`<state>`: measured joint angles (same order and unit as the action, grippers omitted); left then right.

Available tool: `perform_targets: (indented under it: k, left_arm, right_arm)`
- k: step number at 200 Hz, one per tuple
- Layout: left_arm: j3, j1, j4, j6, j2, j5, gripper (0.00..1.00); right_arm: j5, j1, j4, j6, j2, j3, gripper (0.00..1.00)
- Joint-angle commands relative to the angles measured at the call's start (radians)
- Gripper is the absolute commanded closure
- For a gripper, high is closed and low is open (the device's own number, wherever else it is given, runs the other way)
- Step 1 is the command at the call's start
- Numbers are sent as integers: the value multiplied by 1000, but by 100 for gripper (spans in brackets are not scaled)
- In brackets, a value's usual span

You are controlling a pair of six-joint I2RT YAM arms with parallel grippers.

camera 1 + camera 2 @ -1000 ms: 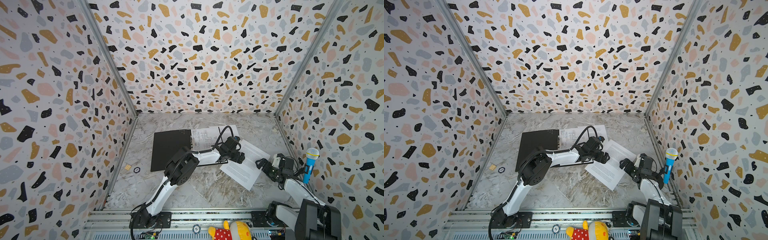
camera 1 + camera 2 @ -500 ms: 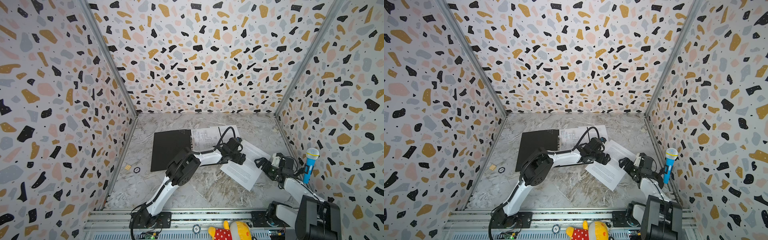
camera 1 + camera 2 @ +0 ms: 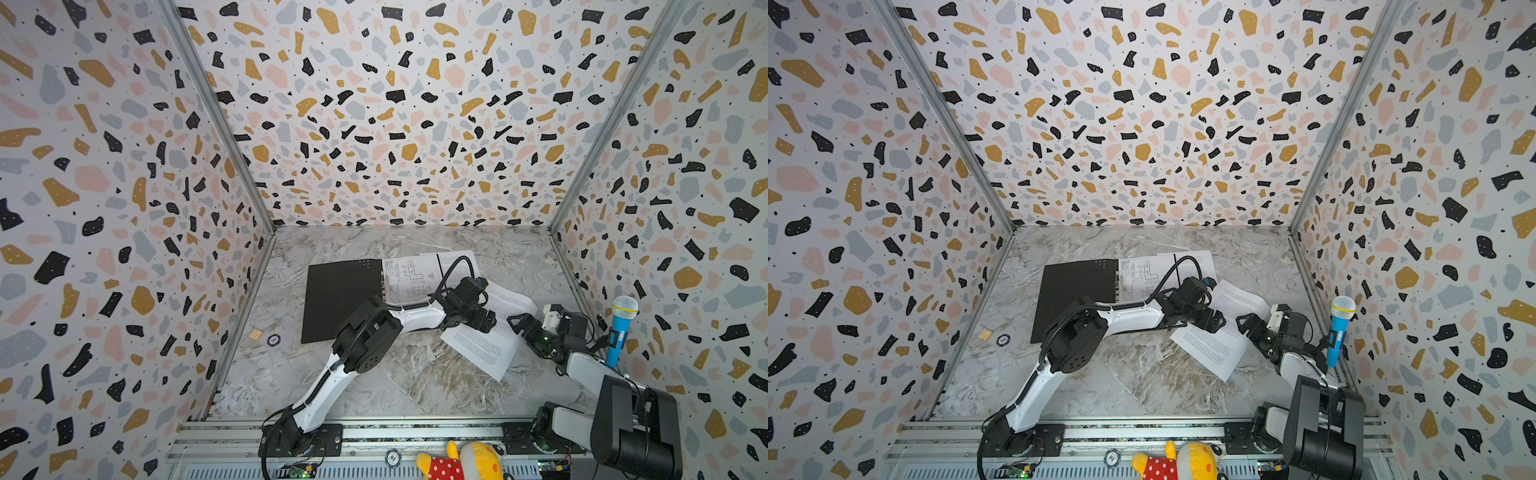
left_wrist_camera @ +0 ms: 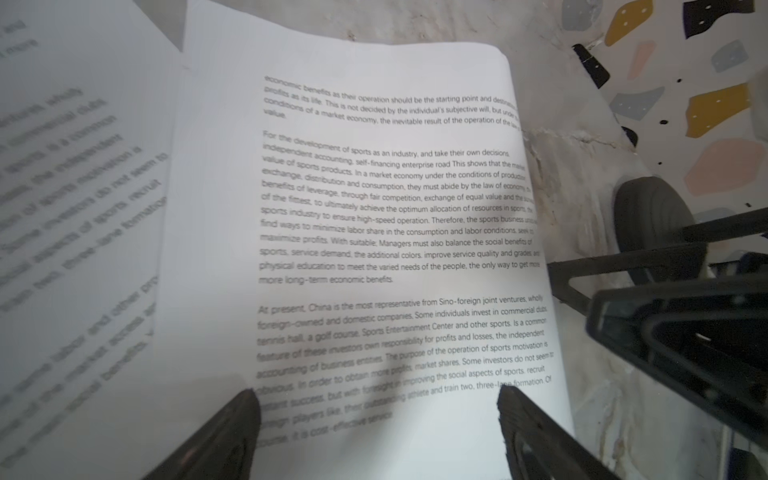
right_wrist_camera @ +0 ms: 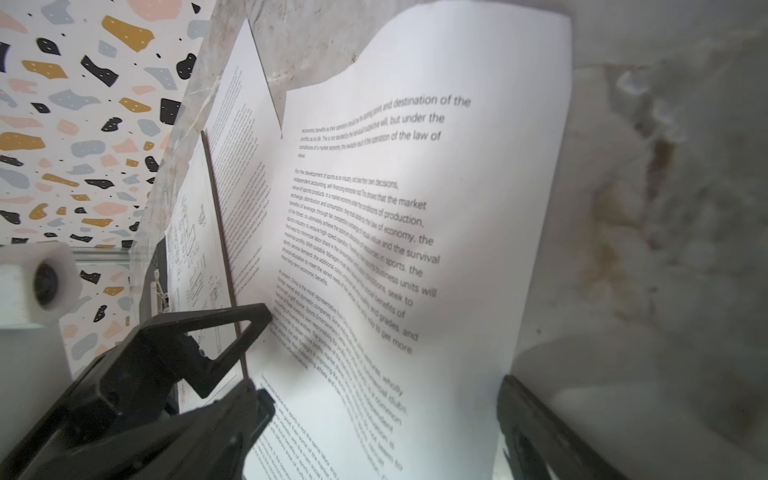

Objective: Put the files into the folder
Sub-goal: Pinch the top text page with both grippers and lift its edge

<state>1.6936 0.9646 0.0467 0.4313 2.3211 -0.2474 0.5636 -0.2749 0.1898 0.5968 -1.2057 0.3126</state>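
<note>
The folder (image 3: 340,299) lies open on the desk (image 3: 415,382), black inside facing up. The drawing sheet (image 3: 409,278) rests just beside its spine. Past a thin dark edge lies a text sheet (image 3: 461,262); I cannot tell whether it sits on the folder or just off it.

The loose sheet (image 3: 478,345) lies askew on the marble to the right of the folder, its far end curling up off the surface. Both arms have gathered over it. The left claw (image 3: 482,322) hangs above the sheet's near-folder side, fingers spread wide with nothing between them but printed text below. The right claw (image 3: 517,322) sits at the sheet's outer edge, also spread and gripping nothing.

To my eye this is the pickup of the last stray page, with the grasp not yet made. Thin paper lying flat gives little to bite on, so the next move probably wants one claw to nip the lifted edge while the other steadies the page. Then it needs a low, slow carry toward the open folder so the sheet does not crumple or drag the others.
</note>
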Motion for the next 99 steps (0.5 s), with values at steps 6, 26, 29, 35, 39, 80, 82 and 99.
perform_targets:
  k: [6,26,29,35,39,80,82,99]
  left_arm:
    - [-32,8,-74,34,11,-74,10]
    - [-39,8,-86,43,13,-80,10]
    - [-41,8,-88,43,15,-82,10]
    - [-45,8,-93,45,15,-86,10]
    - [-48,8,-100,48,14,-88,10]
    - [-96,8,-195,99,6,-128,10]
    - [-98,7,-197,100,4,-129,10]
    - [-112,8,-213,101,-6,-130,10]
  right_arm:
    - [49,0,-16,37,-31,-38,10]
    - [48,0,-21,36,-32,-37,10]
    - [48,0,-21,36,-31,-36,10]
    - [48,0,-18,37,-30,-38,10]
    - [51,0,-17,38,-30,-39,10]
    - [72,-1,34,73,-66,-47,14]
    - [72,-1,37,73,-69,-46,15]
    - [89,-1,48,74,-98,-34,17]
